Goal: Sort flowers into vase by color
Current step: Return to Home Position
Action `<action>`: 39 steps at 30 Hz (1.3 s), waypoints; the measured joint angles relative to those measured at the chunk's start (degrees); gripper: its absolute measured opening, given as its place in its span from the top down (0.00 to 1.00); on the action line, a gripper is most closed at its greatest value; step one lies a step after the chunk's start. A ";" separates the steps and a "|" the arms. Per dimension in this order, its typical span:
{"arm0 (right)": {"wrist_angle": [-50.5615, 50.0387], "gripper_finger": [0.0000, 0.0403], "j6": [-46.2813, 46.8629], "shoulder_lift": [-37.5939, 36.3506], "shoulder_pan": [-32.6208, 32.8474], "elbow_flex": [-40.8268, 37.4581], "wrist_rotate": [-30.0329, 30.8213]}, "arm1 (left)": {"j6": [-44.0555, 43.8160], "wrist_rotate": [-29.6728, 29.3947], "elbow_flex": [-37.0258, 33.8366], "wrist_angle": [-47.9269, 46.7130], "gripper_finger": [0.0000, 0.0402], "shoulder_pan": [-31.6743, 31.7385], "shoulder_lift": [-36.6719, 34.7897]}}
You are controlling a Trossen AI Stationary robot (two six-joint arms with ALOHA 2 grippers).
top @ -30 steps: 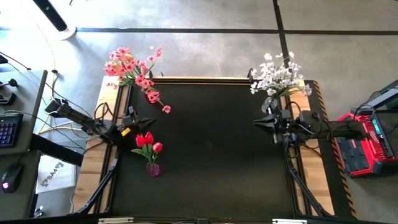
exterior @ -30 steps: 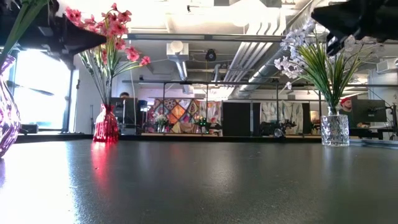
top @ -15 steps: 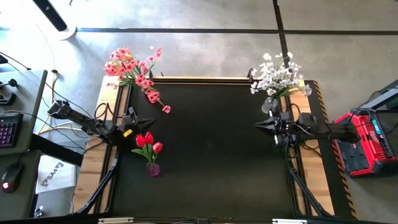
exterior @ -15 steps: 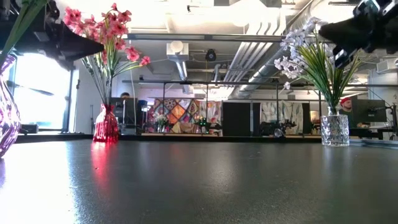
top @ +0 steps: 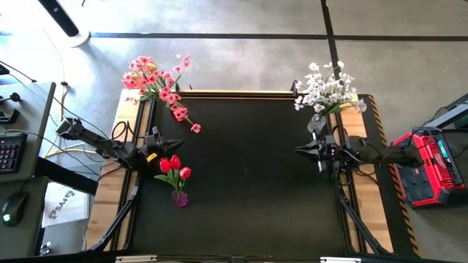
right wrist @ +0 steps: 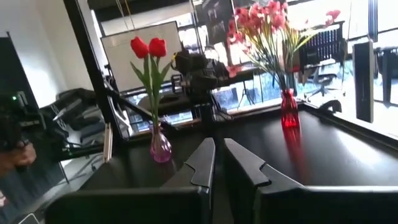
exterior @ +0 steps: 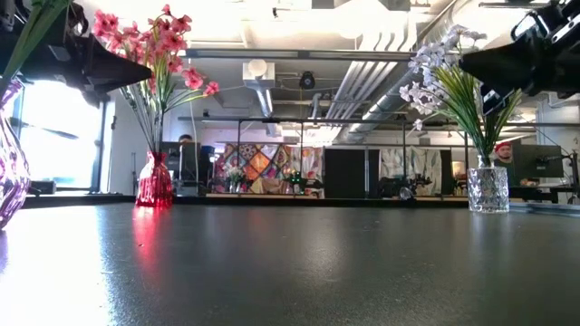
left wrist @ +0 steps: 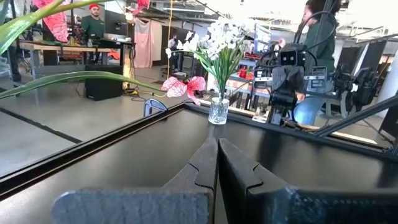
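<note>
- Looks down on a black table [top: 241,212]: pink flowers [top: 155,82] at eleven, white flowers [top: 325,88] at one, red flowers [top: 174,166] at eight in the violet vase [top: 180,199].
- Grippers?
- Left gripper [top: 178,144] at ten, right gripper [top: 298,149] at two. In each wrist view, pinched together.

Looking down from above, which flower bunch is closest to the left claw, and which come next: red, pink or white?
1. Red flowers: right beside the left gripper, on the table's left side.
2. Pink flowers: at the back left corner.
3. White flowers: across the table, at the back right corner.
</note>
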 joint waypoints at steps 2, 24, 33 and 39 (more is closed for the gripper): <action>0.86 0.95 -0.59 0.01 0.00 0.00 -0.06 | 0.00 -0.01 0.00 -0.01 1.00 0.00 0.00; -3.18 0.95 -0.18 0.01 -0.04 -0.02 4.09 | -6.45 -0.32 0.00 -6.35 1.00 3.72 0.51; -3.29 0.95 -0.31 0.03 -0.04 -0.03 3.99 | -0.44 11.64 0.00 0.80 1.00 9.62 3.80; -3.36 0.95 0.34 0.03 -0.05 -0.04 3.44 | 3.35 16.30 0.08 1.40 1.00 11.56 2.18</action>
